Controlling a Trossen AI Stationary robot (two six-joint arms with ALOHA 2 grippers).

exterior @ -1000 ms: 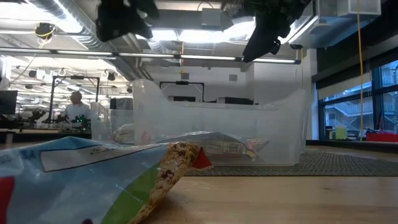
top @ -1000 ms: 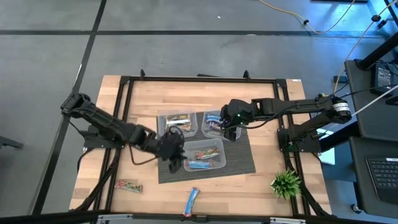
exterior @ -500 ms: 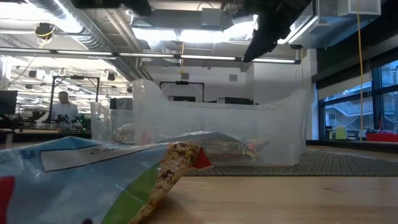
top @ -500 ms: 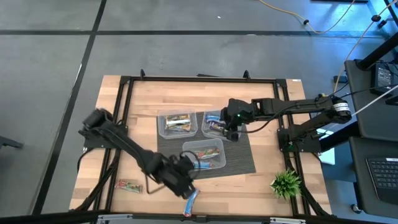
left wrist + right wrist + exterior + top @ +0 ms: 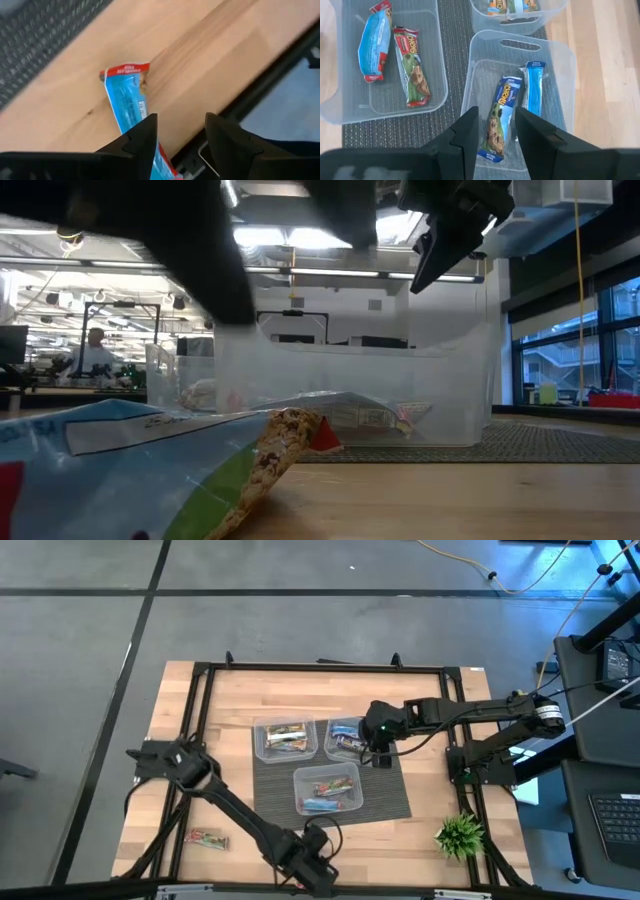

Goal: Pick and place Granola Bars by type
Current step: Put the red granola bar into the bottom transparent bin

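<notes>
My left gripper (image 5: 313,865) is open at the table's near edge, right over a blue bar with red ends (image 5: 126,94) that lies flat on the wood. The bar runs under one finger in the left wrist view and fills the low view's foreground (image 5: 150,460). My right gripper (image 5: 378,750) hangs open above the far right tub (image 5: 520,38), where two blue-wrapped bars (image 5: 501,116) lie. The near tub (image 5: 327,772) holds a blue bar and a red-brown bar (image 5: 413,70). A green-red bar (image 5: 208,837) lies on the wood near the front left.
Three clear tubs stand on a dark grey mat (image 5: 390,795) in the middle of the table; the far left tub (image 5: 284,726) holds more bars. A small green plant (image 5: 460,835) stands at the near right corner. A black frame edges the table. A person shows far off in the room.
My left arm has swung from above the near tub toward the table's near edge and now hangs over the blue bar there. My right gripper has stayed over the far right tub. No bar has moved.
</notes>
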